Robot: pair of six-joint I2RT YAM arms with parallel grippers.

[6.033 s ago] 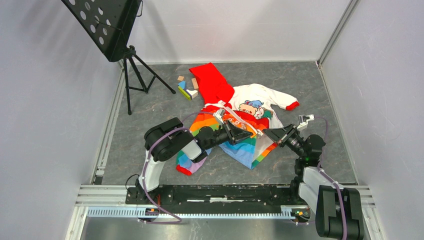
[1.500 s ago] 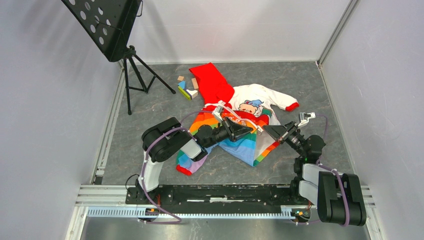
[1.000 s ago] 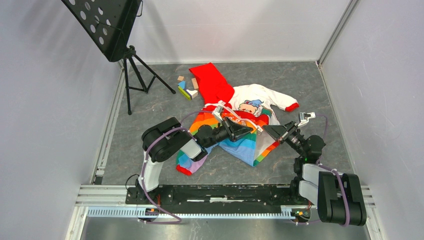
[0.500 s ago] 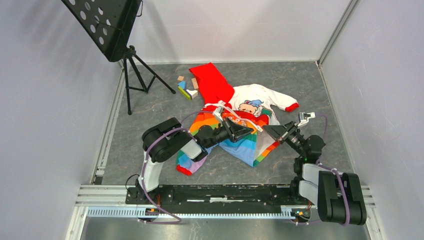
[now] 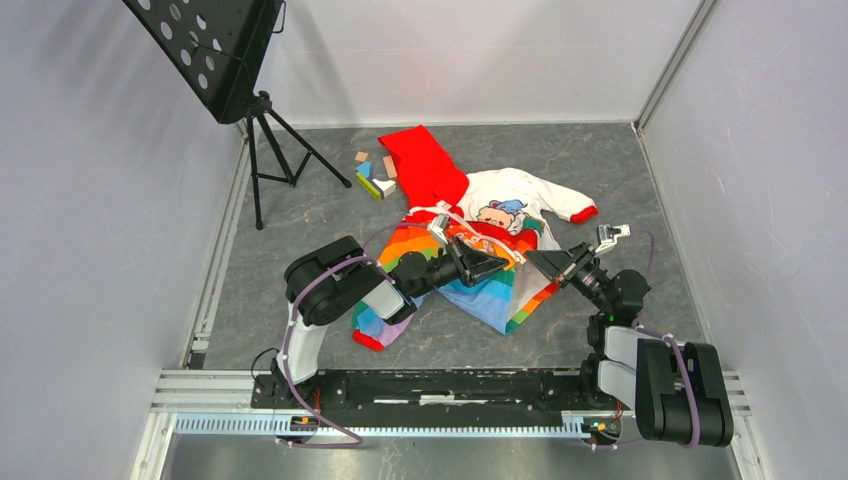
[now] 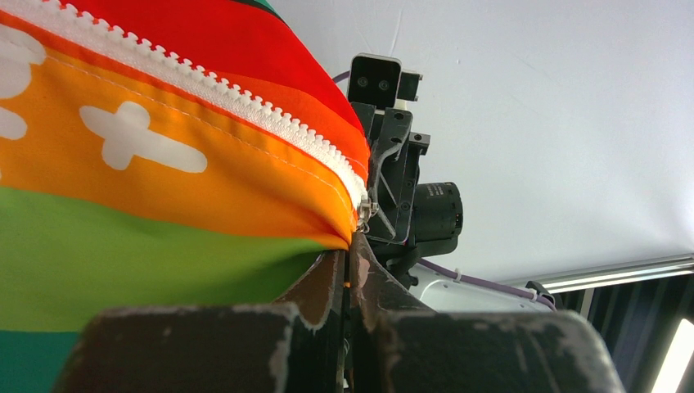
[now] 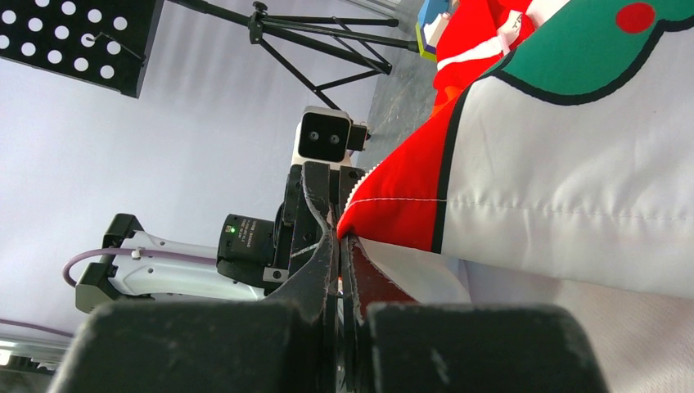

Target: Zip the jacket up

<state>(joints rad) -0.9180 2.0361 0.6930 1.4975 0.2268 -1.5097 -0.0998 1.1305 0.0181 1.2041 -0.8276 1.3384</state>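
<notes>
The jacket (image 5: 487, 215) lies on the grey floor with its red hood (image 5: 425, 165) toward the back and its rainbow front raised between the two arms. My left gripper (image 5: 497, 265) is shut on the orange front edge (image 6: 164, 180), just below the end of the white zipper (image 6: 205, 82). The pinch point shows at the left gripper (image 6: 350, 246) tips. My right gripper (image 5: 533, 262) faces it, a small gap away. In the right wrist view the right gripper (image 7: 340, 233) is shut on the red corner of the opposite jacket (image 7: 573, 180) panel.
A black music stand (image 5: 215, 50) on a tripod (image 5: 280, 150) stands at the back left. Several coloured wooden blocks (image 5: 372, 172) lie beside the hood. Grey walls close in both sides, and a metal rail (image 5: 430, 385) runs along the near edge.
Compared with six seconds ago, the right gripper has risen a little and the raised hem sits slightly higher. Over the last second nothing has visibly moved.
</notes>
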